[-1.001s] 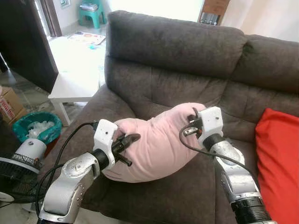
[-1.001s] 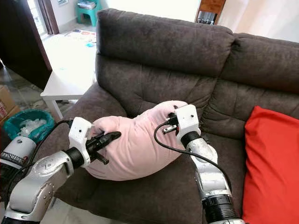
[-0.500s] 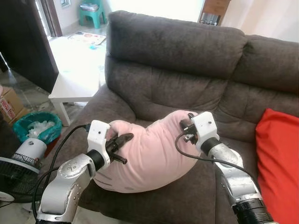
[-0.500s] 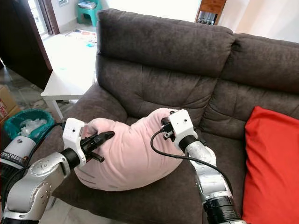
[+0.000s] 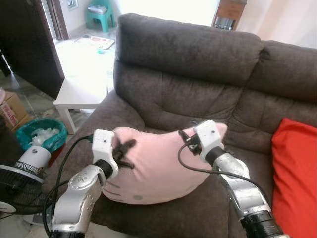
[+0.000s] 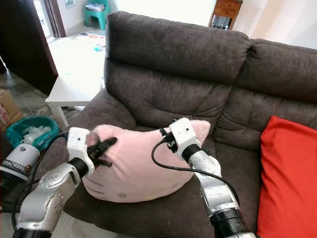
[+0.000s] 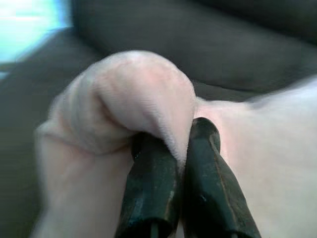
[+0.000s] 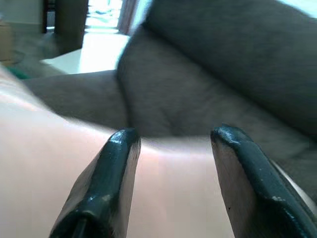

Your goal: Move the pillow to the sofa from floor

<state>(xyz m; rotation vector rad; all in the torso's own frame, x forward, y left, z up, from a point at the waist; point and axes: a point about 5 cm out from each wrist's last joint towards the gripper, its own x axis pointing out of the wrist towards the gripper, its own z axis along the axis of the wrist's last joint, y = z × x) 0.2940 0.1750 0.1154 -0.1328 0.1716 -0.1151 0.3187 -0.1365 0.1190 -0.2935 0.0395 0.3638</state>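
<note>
A pink pillow (image 5: 158, 166) with a cartoon face is held propped up on the left seat of the dark brown sofa (image 5: 198, 54). My left gripper (image 5: 124, 150) is at the pillow's left end. The left wrist view has this gripper (image 7: 184, 144) shut on a bunched fold of the pink fabric (image 7: 143, 94). My right gripper (image 5: 184, 137) is at the pillow's upper right edge. In the right wrist view its fingers (image 8: 121, 163) stand apart, with the pink surface (image 8: 44, 168) just beyond them and nothing pinched.
A red cushion (image 5: 297, 173) leans on the right seat. Left of the sofa stand a white side table (image 5: 81, 91), a teal bin (image 5: 39, 134), a fan (image 5: 20, 173) and a cardboard box (image 5: 12, 109). The sofa's armrest (image 5: 106, 106) is beside my left arm.
The pillow has spread out from a bunched hump but is still propped up on the seat. Both arms moved down and to the left with it.
</note>
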